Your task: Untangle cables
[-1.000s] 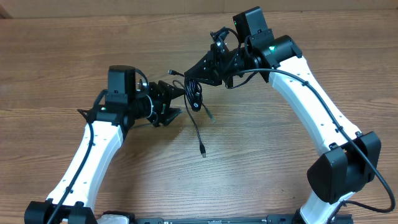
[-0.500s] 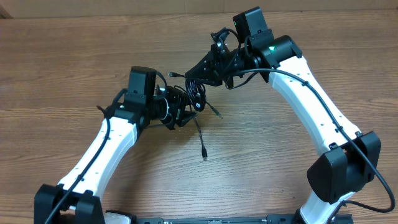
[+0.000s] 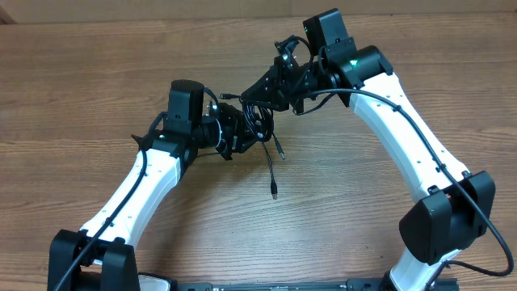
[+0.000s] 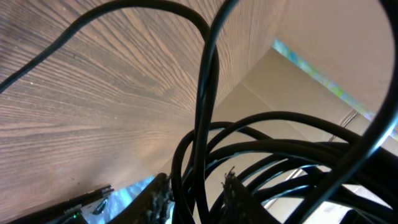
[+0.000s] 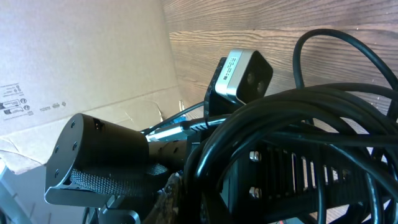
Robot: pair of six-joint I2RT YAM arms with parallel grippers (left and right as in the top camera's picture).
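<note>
Barely started, I'd say – cables were one knotted clump, right tool clamped on it, left tool narrow around some strands – couldn't tell if I'd gripped them.

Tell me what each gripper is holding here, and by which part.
Right gripper holds the cables by their tangled coil, one plug end trailing free. Left gripper straddles strands of that coil; whether it grips cannot be told.

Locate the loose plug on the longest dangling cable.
Overhead view, near the middle of the table: the plug ends the strand trailing toward the robot's base from the cable bundle in the right end effector.
</note>
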